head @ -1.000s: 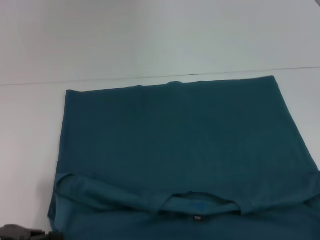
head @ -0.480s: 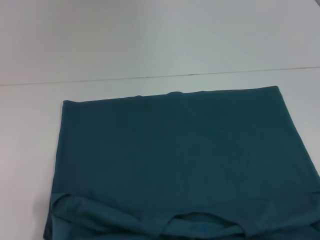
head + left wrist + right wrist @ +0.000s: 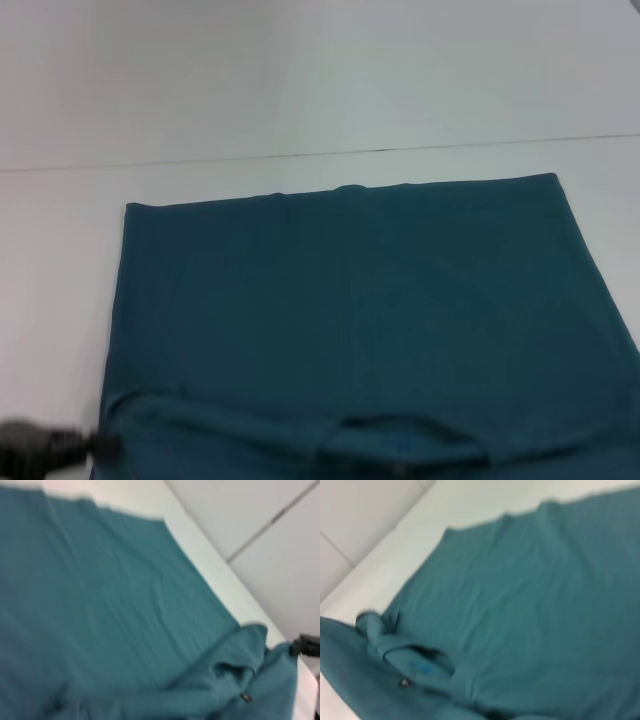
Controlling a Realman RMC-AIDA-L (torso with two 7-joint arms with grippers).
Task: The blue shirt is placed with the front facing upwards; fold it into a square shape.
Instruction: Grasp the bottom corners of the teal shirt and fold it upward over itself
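Cloth across most of the head view: the blue shirt, lying flat on the white surface as a broad, near-square panel. Far hem straight and parallel to the far edge of the surface, side edges running back toward the near edge. No sleeves sticking out at either side, so probably already tucked under or inward. No chest lettering to be seen on the upper layer. Along the near edge, a loose band of doubled fabric with the collar gaping open and a small dark label just inside it. Judged as a fold half made, with the near part not yet smoothed down.

Left gripper low at the near left corner of the surface, right at the shirt's near left corner, blurred. Already holding that corner, for carrying it toward the far hem. Its jaws are pinching cloth.

Right gripper, probably the dark part seen in the left wrist view just past the shirt's near right corner, mirroring the left for a two-cornered lift. Jaws likewise pinching cloth.

Next move, as a judgement: both near corners carried together evenly to the far hem, to keep the bunched collar band from dragging into a crooked crease.
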